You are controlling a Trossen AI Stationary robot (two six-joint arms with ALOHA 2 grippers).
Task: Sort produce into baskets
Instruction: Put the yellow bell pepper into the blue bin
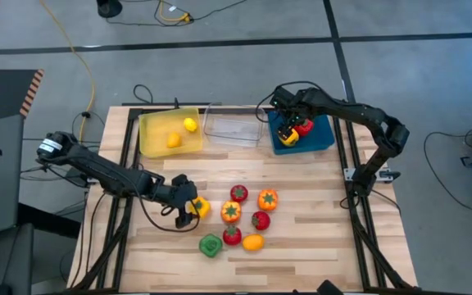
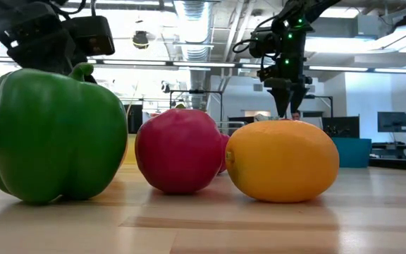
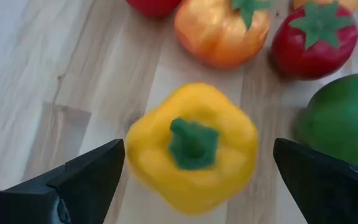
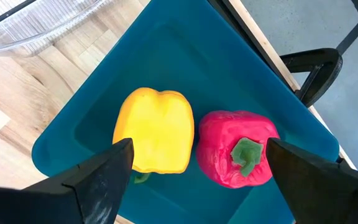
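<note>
A yellow pepper [image 3: 192,146] stands on the wooden table, its green stem up. My left gripper [image 1: 188,208] is open and tilted down over it, with one finger on either side and neither touching. To its right lie several more pieces of produce: red tomatoes [image 1: 238,193], two round orange pieces with green tops, a green pepper [image 1: 211,245] and an orange citrus [image 1: 253,242]. My right gripper [image 1: 290,123] hangs open above the blue basket [image 1: 322,135], where a yellow pepper [image 4: 154,130] and a red pepper [image 4: 235,149] lie. The yellow basket [image 1: 156,131] holds a lemon and a larger orange-yellow fruit.
A clear basket [image 1: 234,129] stands between the yellow and blue baskets along the far edge. The loose produce is bunched at the middle of the table toward the near side. Bare wood lies to the left and right of it.
</note>
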